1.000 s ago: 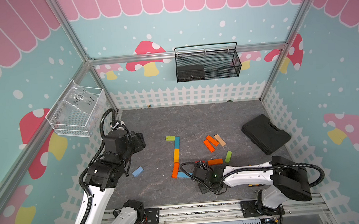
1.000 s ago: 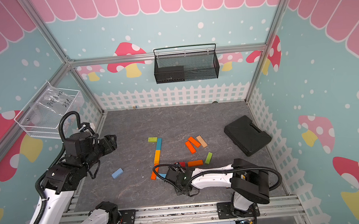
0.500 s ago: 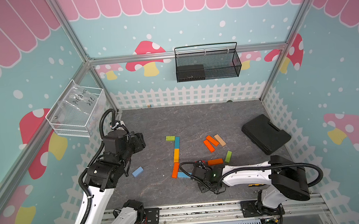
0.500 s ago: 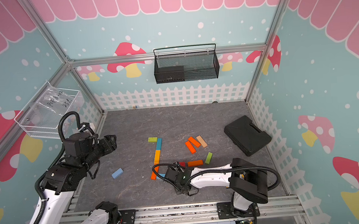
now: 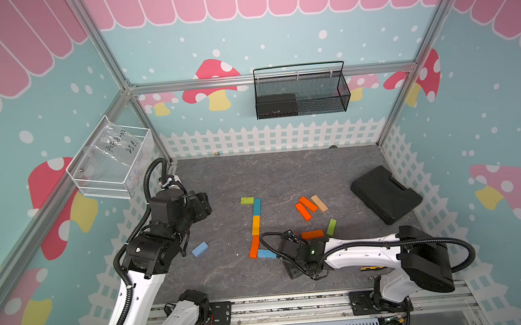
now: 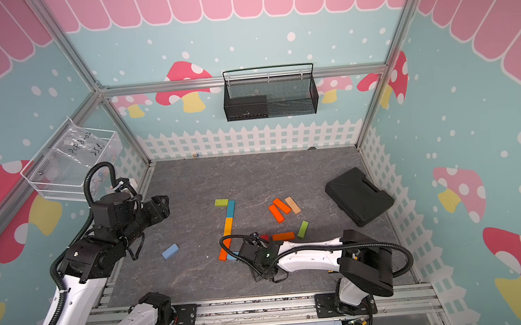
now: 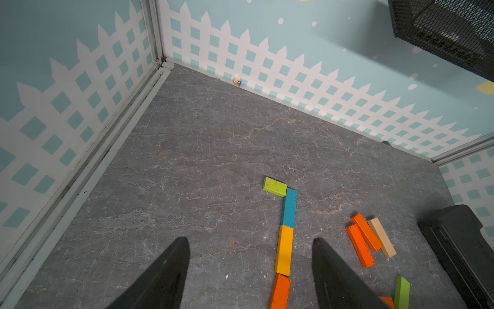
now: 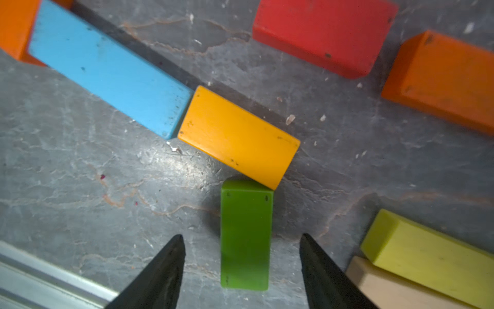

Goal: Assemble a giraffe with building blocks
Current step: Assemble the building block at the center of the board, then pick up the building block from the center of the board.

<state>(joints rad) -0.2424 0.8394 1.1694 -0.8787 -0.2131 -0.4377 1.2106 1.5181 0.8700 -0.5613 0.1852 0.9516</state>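
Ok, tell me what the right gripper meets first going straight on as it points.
Likely the green block, lying between the right gripper's open jaws; the yellow block beyond touches it. Depth unclear.

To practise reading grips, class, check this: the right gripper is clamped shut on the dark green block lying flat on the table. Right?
No. The right gripper is open: the right wrist view shows its fingers standing clear of the dark green block on both sides. The block does lie flat on the table, between them.
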